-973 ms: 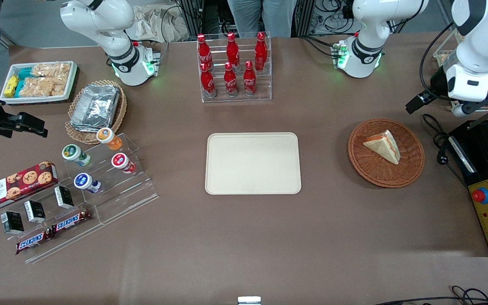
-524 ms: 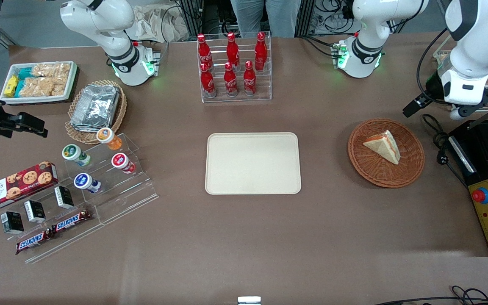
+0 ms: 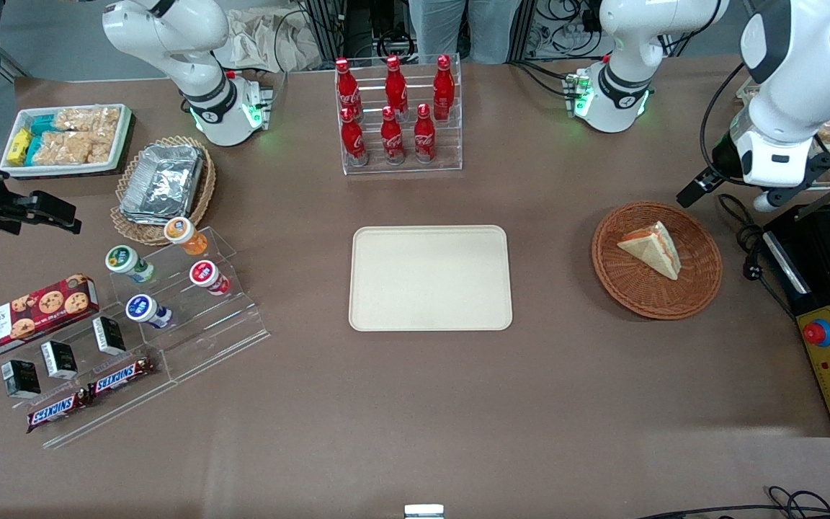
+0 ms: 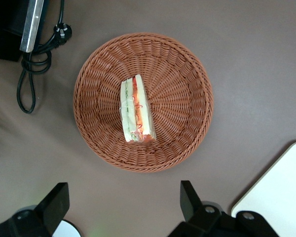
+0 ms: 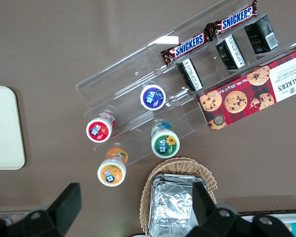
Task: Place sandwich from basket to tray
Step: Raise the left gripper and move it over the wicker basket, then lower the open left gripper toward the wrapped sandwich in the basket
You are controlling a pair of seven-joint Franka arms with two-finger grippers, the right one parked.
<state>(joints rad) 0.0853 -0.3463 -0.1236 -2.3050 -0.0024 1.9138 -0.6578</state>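
Here the sandwich (image 3: 651, 249) lies in the round wicker basket (image 3: 656, 260), toward the working arm's end of the table, well apart from the cream tray (image 3: 430, 278) at mid-table. The front view shows the gripper's fingers under the white arm. The left wrist view shows them too: the gripper (image 4: 122, 206) hangs high above the table beside the basket, fingers (image 4: 56, 203) spread wide with nothing between them. That view also shows the sandwich's red and green filling edge.

The gripper (image 4: 123, 207), fingers spread wide, hovers over the sandwich (image 4: 136, 110) in the basket (image 4: 187, 98).
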